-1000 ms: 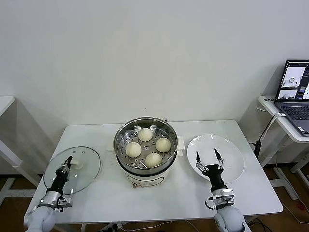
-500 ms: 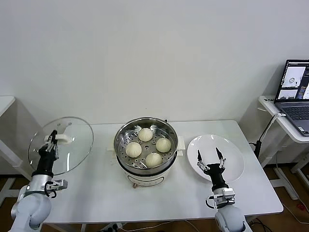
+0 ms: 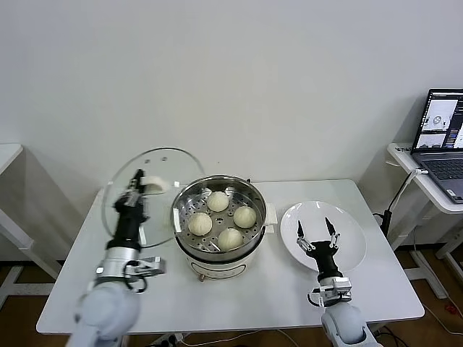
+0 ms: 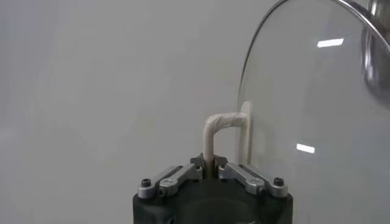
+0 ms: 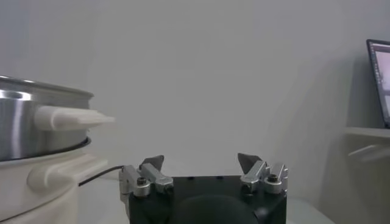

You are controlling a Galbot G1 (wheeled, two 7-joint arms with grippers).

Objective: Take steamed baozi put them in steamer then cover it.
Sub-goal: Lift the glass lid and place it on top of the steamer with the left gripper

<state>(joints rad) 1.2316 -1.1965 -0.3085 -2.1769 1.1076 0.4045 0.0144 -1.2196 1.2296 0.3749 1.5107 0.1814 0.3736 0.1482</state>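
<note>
The left gripper (image 3: 135, 189) is clamped on the white handle of the cover (image 3: 148, 196) and holds the glass lid off the table (image 3: 239, 303), tilted close to upright, just beside the steamer (image 3: 218, 220) on its left-edge side. The lid's rim seems to overlap the pot's rim in the head view, though whether they touch is hard to tell. In the left wrist view the fingers (image 4: 177, 178) pinch the handle (image 4: 223, 131) from both sides, the glass (image 4: 317, 115) standing to one side of it.

The steamer sits at the middle of the worktop, nearer the back edge, and the four steamed baozi (image 3: 223, 220) lie on its perforated tray — two toward the back, two toward the front.

The right gripper (image 3: 317, 234) hovers with its fingers spread wide — holding nothing — over the near part of the white plate (image 3: 349, 231), which lies toward the right edge. A laptop (image 3: 440, 137) stands on a side desk beyond that edge.
</note>
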